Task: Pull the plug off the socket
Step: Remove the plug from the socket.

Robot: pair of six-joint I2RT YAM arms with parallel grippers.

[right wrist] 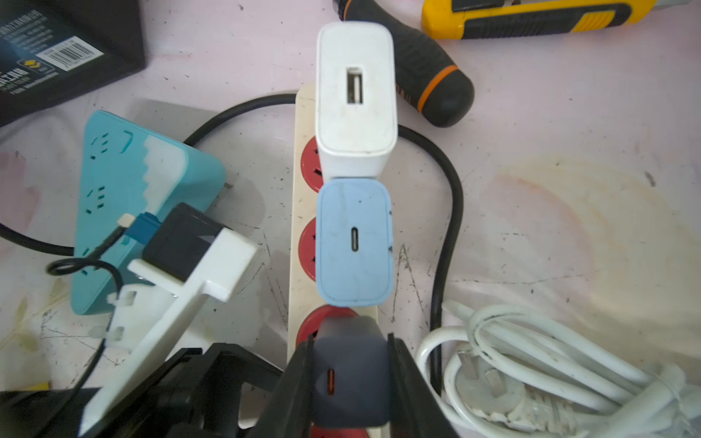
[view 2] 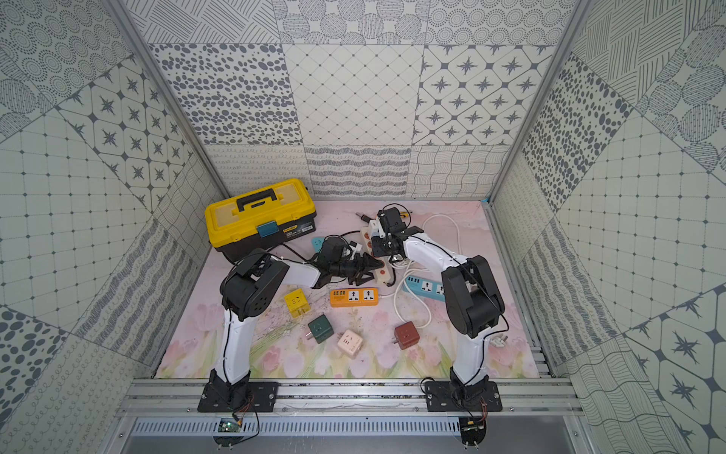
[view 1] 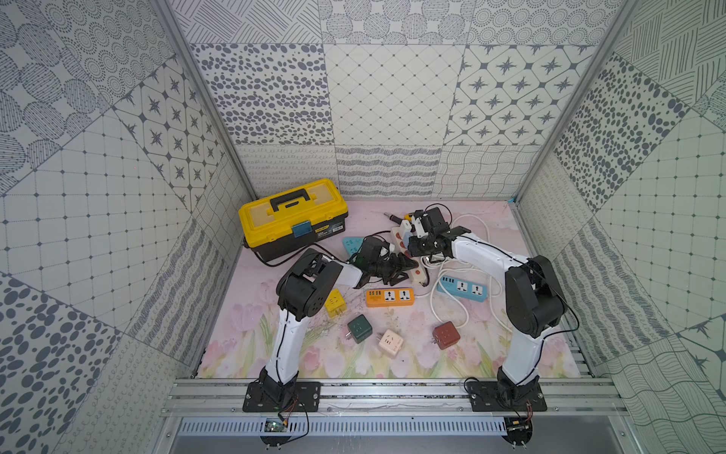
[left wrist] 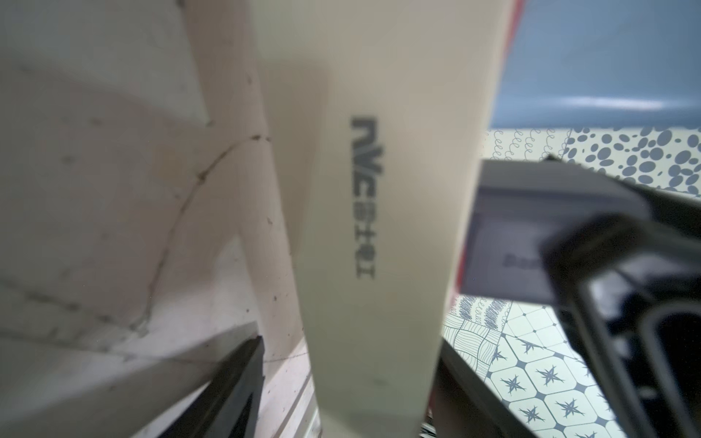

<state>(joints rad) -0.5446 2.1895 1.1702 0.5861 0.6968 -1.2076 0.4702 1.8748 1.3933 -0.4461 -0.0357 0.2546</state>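
The dark grey plug (right wrist: pixel 351 379), rounded and matte with a small orange port, stands on the cream power strip (right wrist: pixel 303 197), next in line after a pale blue charger (right wrist: pixel 354 242) and a white charger (right wrist: pixel 354 91). Whether its pins are seated, I cannot tell. The right gripper (right wrist: pixel 351 352) clamps its sides. The left gripper (left wrist: pixel 352 364) straddles the strip, jaws apart (that view is blurred). The strip lies toward the back of a scuffed pink floral mat (view 1: pixel 393 353), enclosed by grey-patterned walls (view 1: pixel 393 98).
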